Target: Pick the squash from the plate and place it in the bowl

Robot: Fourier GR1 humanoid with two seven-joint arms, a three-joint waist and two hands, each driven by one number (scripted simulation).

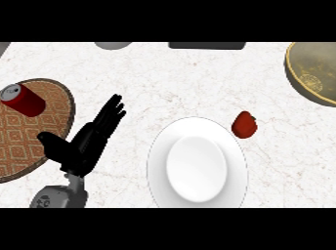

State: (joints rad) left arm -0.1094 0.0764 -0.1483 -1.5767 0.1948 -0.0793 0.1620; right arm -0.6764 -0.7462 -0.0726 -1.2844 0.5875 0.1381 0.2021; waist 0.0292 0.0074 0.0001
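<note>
a white plate [197, 163], a red can [23, 99], a brown diamond-patterned mat [12, 141] and a black hand [92, 139] are seen.

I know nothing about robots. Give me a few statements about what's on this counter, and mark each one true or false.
1. The middle of the white plate is bare. True.
2. The red can sits on the white plate. False: it sits on the woven brown plate at the left.
3. The dark red item lies in the bowl. False: it is by the white plate's upper right rim, apart from the bowl.
4. The left hand has straight fingers and holds nothing. True.
5. Both hands show. False: only the left hand shows, between the two plates.
</note>
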